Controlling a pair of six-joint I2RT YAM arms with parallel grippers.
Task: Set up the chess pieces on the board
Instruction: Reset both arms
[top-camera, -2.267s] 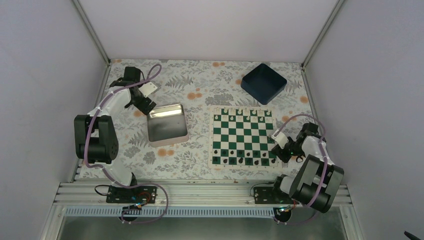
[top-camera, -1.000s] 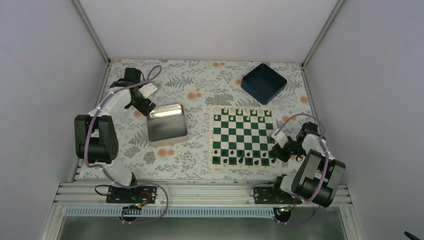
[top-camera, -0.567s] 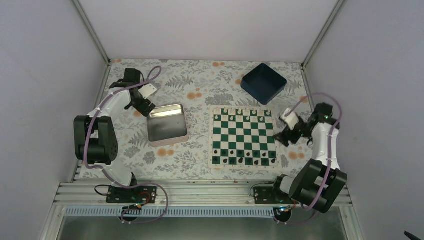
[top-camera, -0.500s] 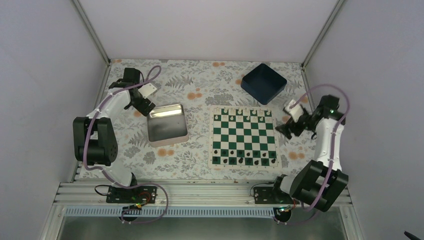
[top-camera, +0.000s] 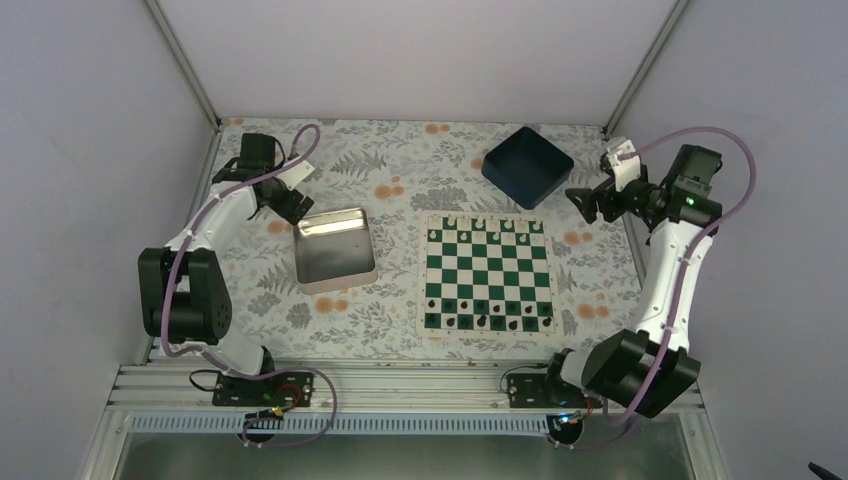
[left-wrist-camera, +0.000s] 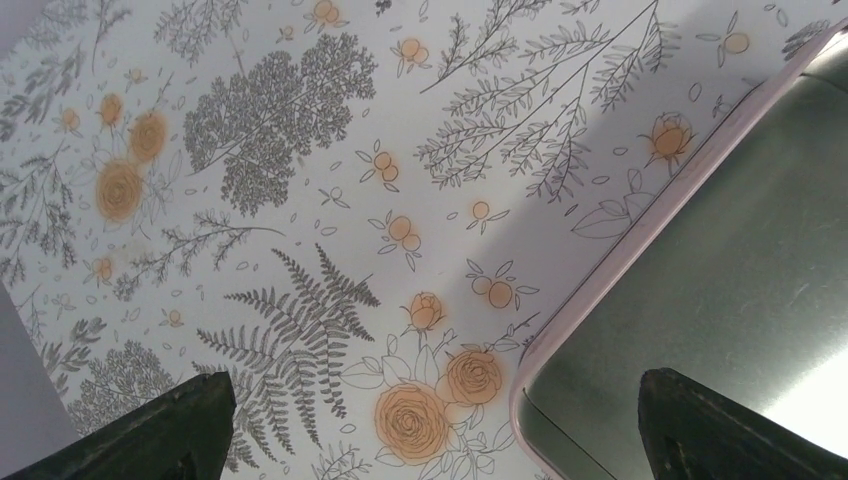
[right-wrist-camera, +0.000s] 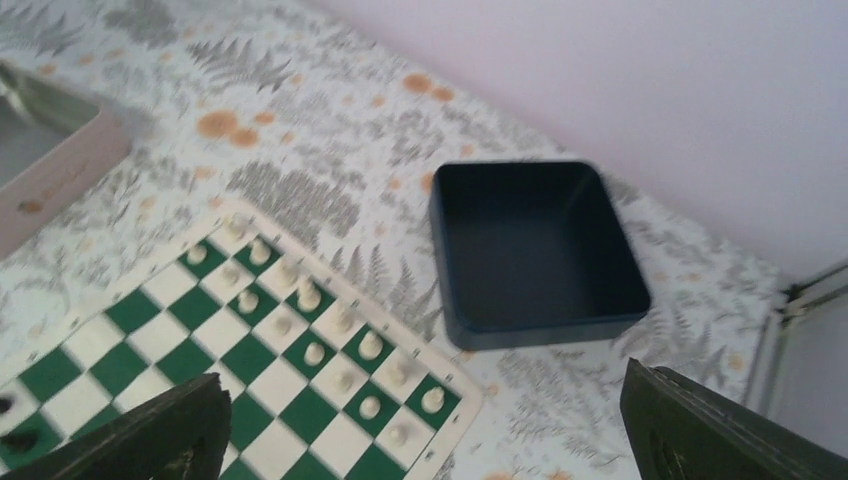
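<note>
Top view. Board (top-camera: 487, 275) flat at mid-table, tin (top-camera: 335, 250) to its left, bin (top-camera: 527, 166) behind it. Black pieces (top-camera: 487, 321) along the two near rows, white pieces (top-camera: 488, 225) along the far ones. Right gripper (top-camera: 588, 203) raised just right of the bin, fingers spread wide, nothing between them. Left gripper (top-camera: 288, 204) by the tin's far left corner, likewise released and empty.

Left wrist. Floral table (left-wrist-camera: 300, 150) and the tin's corner (left-wrist-camera: 720, 250) below parted fingers (left-wrist-camera: 170, 430). No piece, no board in sight.

Right wrist. Down past open fingers (right-wrist-camera: 150, 430) onto the bin (right-wrist-camera: 540, 240), bare inside, and the board's far corner with its white pieces (right-wrist-camera: 310, 297). A couple of black pieces (right-wrist-camera: 18, 440) at the lower left edge.

Judging by this: black pieces well apart from the right fingers, back toward the arm's base, across the board's whole depth. Upright as far as can be told, too small for more. Right arm plainly nearer the board than the left, so likely the one for any further reach. Cannot tell whether every black square is filled.
</note>
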